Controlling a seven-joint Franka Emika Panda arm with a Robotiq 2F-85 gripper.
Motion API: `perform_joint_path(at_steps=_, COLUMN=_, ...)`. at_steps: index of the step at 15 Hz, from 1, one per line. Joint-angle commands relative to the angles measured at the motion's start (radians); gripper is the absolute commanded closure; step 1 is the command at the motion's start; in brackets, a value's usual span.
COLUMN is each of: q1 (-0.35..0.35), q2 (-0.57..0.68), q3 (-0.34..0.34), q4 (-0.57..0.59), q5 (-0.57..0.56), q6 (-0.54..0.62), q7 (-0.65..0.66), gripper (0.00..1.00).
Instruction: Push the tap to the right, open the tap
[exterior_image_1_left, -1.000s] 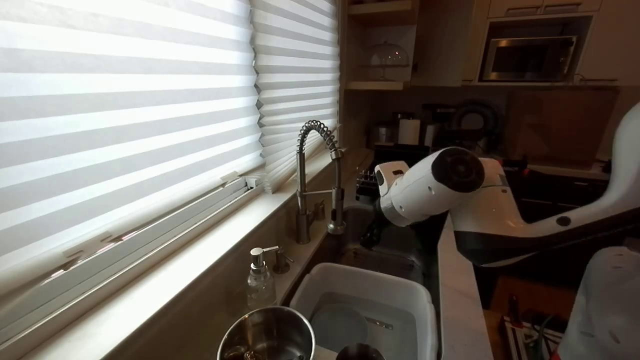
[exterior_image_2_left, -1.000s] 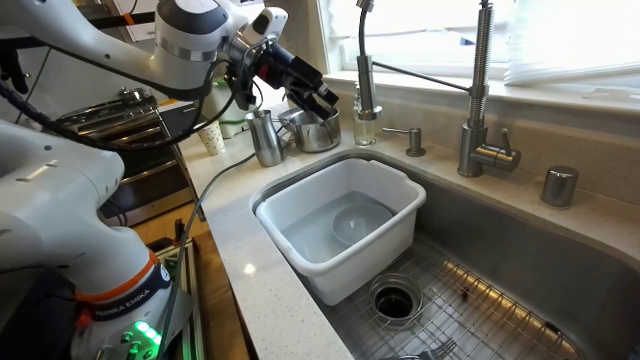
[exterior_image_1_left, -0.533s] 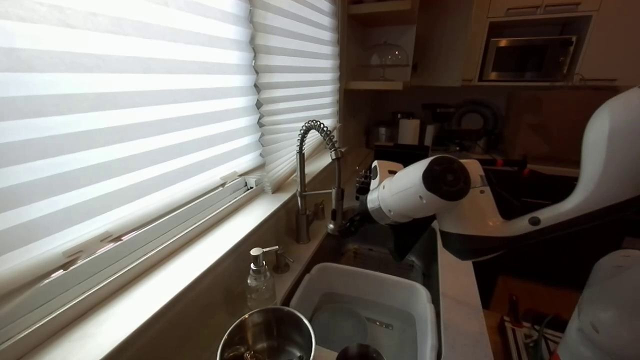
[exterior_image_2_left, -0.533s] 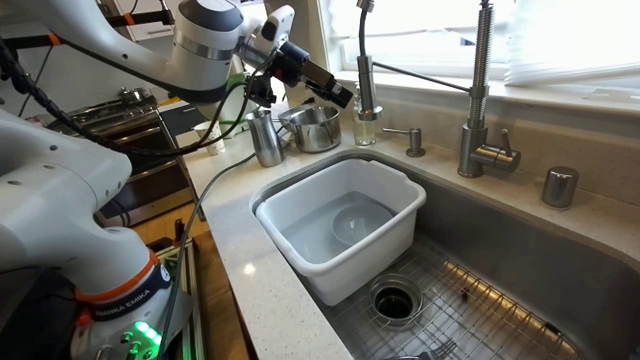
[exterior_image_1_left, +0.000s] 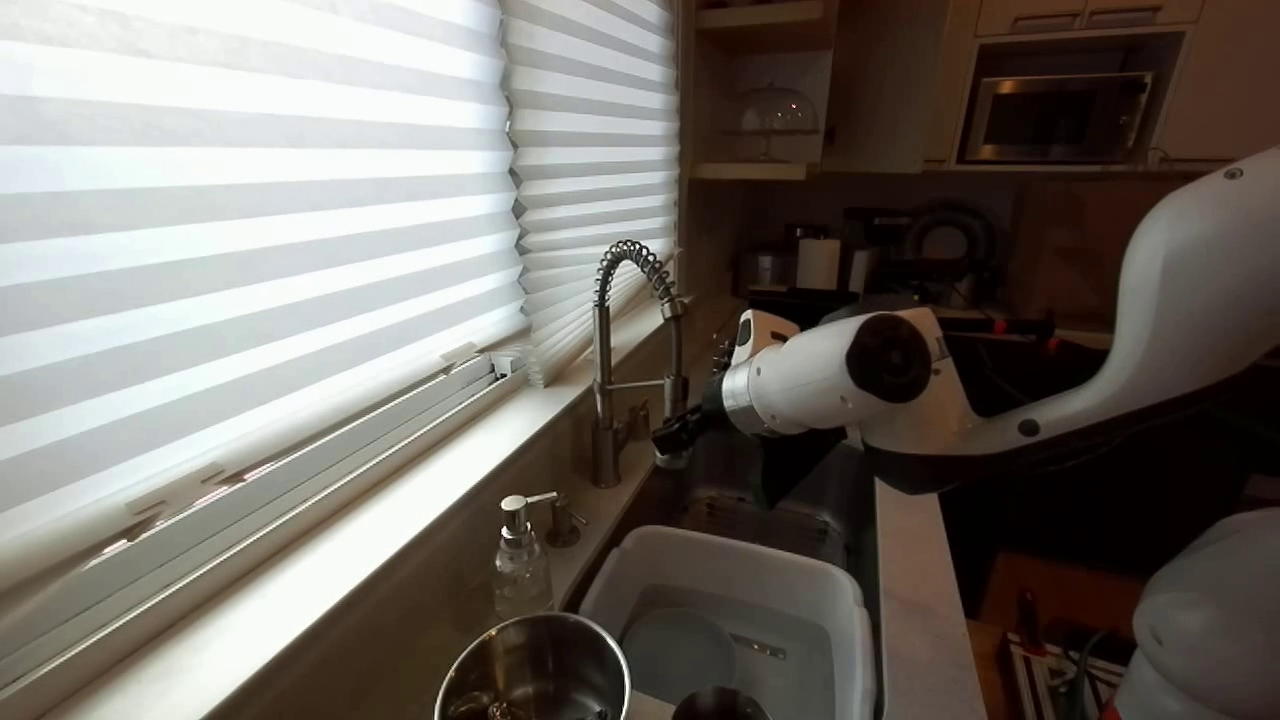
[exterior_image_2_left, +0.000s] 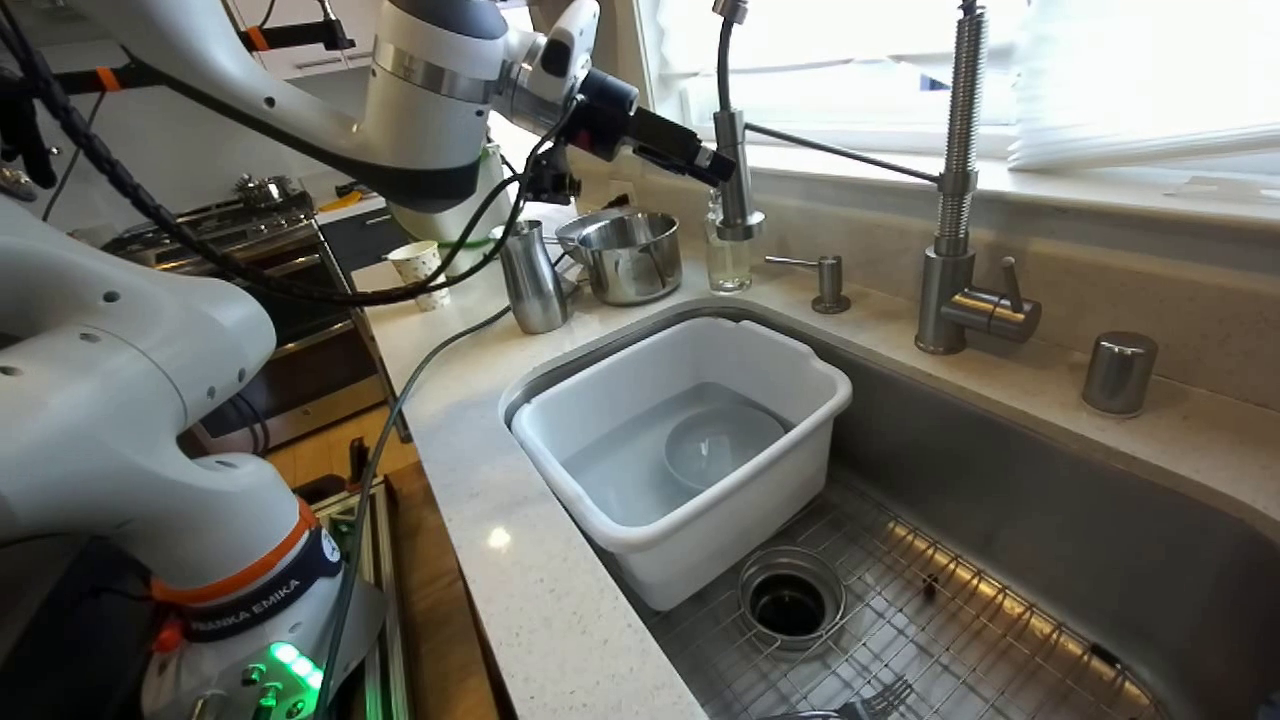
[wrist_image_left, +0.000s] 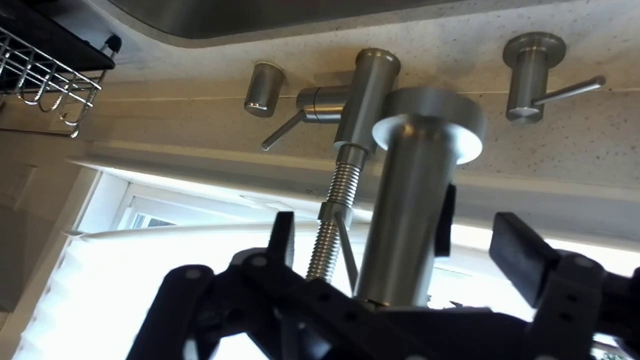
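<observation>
The tap is silver, with a coiled upright neck (exterior_image_1_left: 604, 350) and a hanging spray head (exterior_image_2_left: 733, 190) in both exterior views. Its base (exterior_image_2_left: 945, 300) stands behind the sink, with a small side lever (exterior_image_2_left: 1012, 285). In the wrist view the spray head (wrist_image_left: 405, 220) stands upright between my fingers, and the lever (wrist_image_left: 282, 131) shows behind on the left. My gripper (wrist_image_left: 392, 225) is open, one finger on each side of the spray head, with gaps visible. In an exterior view the gripper (exterior_image_2_left: 715, 165) is level with the spray head. Whether it touches is unclear.
A white tub (exterior_image_2_left: 690, 540) with water and a bowl stands in the sink (exterior_image_2_left: 1000, 480). A soap bottle (exterior_image_1_left: 522, 570), a steel pot (exterior_image_2_left: 630, 260), a steel pitcher (exterior_image_2_left: 533, 280) and a small dispenser (exterior_image_2_left: 830, 285) are close by. A wire rack (wrist_image_left: 50, 75) shows in the wrist view.
The arm has moved toward the tap, and the gripper has gone from short of the spray head to around it. The tap has not visibly moved.
</observation>
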Motion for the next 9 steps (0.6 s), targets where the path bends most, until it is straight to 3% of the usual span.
perform_joint_path(at_steps=1, q1=-0.063, q2=0.029, q3=0.026, q4=0.026, q5=-0.078, q6=0.039, q7=0.070, gripper=0.00)
perform_joint_path(at_steps=9, q1=-0.059, q2=0.057, q3=-0.055, q4=0.002, q5=-0.059, q6=0.086, q7=-0.061, gripper=0.00)
